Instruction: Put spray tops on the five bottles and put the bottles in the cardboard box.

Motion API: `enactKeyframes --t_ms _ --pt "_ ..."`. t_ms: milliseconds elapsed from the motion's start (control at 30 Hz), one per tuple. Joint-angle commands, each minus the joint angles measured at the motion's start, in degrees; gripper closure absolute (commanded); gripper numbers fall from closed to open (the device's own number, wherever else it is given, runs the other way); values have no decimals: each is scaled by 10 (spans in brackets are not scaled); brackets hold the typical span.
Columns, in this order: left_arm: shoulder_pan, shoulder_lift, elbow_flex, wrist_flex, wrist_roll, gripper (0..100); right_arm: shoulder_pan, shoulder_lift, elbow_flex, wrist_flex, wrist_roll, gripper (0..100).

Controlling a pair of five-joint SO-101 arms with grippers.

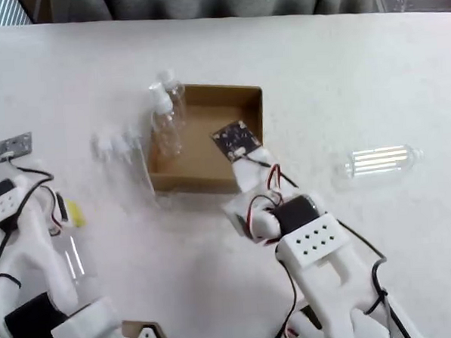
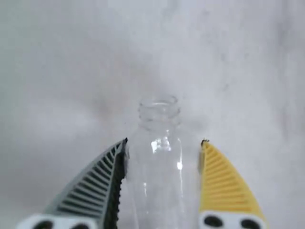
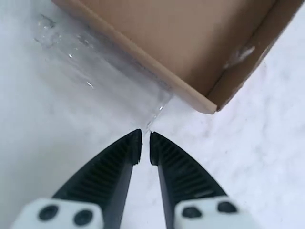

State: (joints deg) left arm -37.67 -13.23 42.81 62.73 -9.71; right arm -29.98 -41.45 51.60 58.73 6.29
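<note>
Presently in hand: the uncapped bottle (image 2: 159, 176) needs a spray top; its neck (image 2: 159, 110) is open.
Left gripper (image 2: 164, 141): the jaws are part way open, the grey one and the yellow one pressing the bottle's two sides, so it grips the body below the neck.
Right gripper (image 3: 145, 138): the jaws are almost closed, with only a thin slit and nothing visible between them; it is just beside a corner of the cardboard box (image 3: 190, 62).
Box content: two capped bottles (image 1: 166, 119) stand at its left wall.
Spare bottle (image 1: 380, 161): it lies on the table, well apart from the box.
Advice: I think the left arm should hold the neck free and steady. The right gripper must open first, then bring a spray top straight over the neck without side push, because the light bottle may slip.
</note>
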Motion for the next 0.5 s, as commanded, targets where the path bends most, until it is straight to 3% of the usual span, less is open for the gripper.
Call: enactKeyframes --t_ms 0,133,467 --pt "-29 -15 -40 -7 11 957 -46 -13 -78 48 4 978" --pt "-58 -15 -66 10 11 958 -131 -7 -98 36 5 978" --pt "-114 -15 -160 82 -10 958 -261 -2 -103 -148 5 981"
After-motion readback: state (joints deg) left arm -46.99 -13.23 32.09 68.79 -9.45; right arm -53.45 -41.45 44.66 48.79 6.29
